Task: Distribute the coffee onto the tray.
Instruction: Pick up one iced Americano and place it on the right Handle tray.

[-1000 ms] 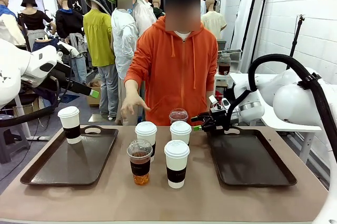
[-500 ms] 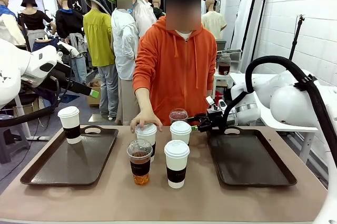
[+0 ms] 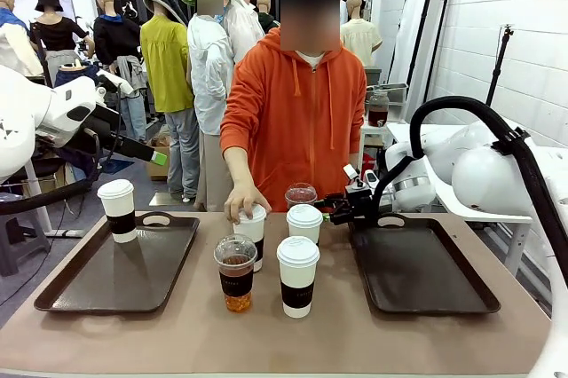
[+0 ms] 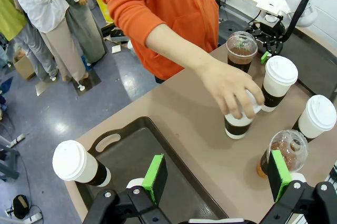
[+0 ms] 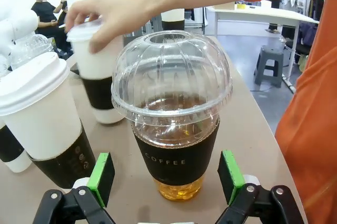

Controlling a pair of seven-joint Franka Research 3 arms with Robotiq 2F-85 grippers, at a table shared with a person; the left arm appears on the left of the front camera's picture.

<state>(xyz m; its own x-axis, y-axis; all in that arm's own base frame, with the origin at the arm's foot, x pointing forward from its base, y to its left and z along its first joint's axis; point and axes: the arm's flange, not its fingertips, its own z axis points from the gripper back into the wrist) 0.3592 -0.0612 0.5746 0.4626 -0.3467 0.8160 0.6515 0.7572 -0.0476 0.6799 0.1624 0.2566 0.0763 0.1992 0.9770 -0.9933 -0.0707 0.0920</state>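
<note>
**One coffee trayed, five on the table**

At the table's [image 3: 399, 342] front edge: front clear cup [image 3: 236, 273] and front white cup [image 3: 297, 276]. Behind them the person's hand [image 3: 241, 203] grips the lid of the middle-left white cup [image 3: 254, 238], middle-right white cup [image 3: 304, 223] just beside. Near the far edge the far clear cup [image 5: 171, 129] stands just ahead of the right gripper's [image 5: 165, 177] wide-open pads [image 5: 101, 177], untouched. Tray white cup [image 3: 117, 209] sits in the left tray's [image 3: 106, 280] far-left corner; left gripper [image 4: 217, 176] hangs open above that tray.
</note>
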